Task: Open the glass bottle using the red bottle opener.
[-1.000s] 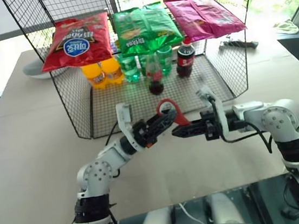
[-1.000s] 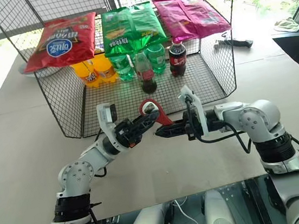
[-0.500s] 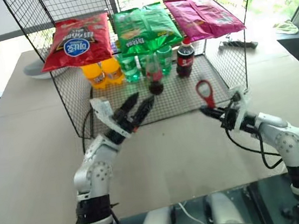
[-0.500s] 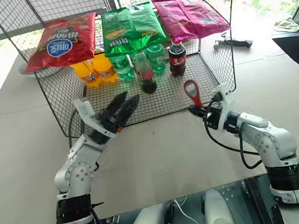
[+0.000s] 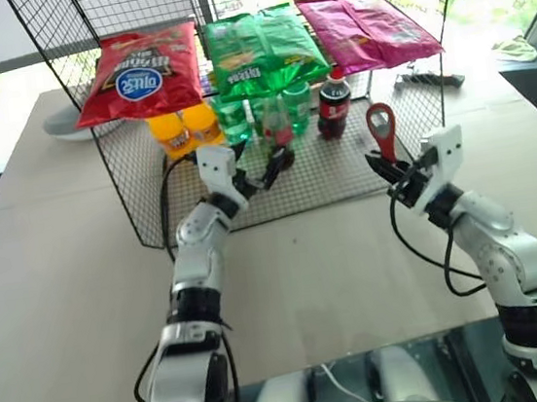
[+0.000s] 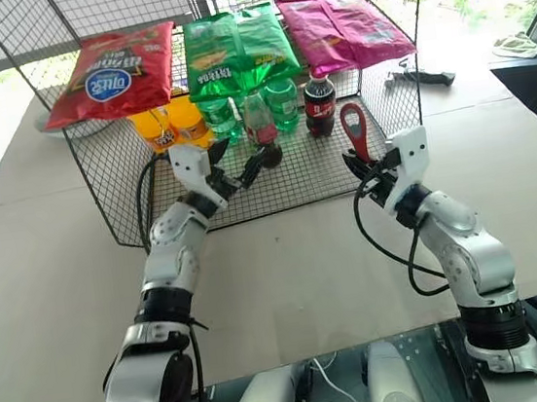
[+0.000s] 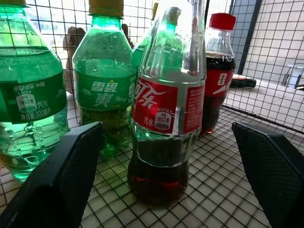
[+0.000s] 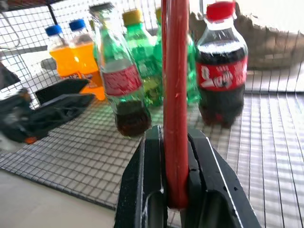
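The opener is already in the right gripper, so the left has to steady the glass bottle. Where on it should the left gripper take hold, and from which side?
Grip the glass bottle around its labelled body, probably coming level from the open front of the wire shelf. It stands upright, green bottles crowd behind it, and the open left gripper already points at it. The neck stays free for the red bottle opener.

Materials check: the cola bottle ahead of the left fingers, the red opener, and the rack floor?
Glass bottle: looks like clear glossy glass, see-through with sharp highlights. Red bottle opener: smooth red, likely painted metal or plastic; can't tell which. Rack floor: thin wire mesh, probably coated metal, square grid.
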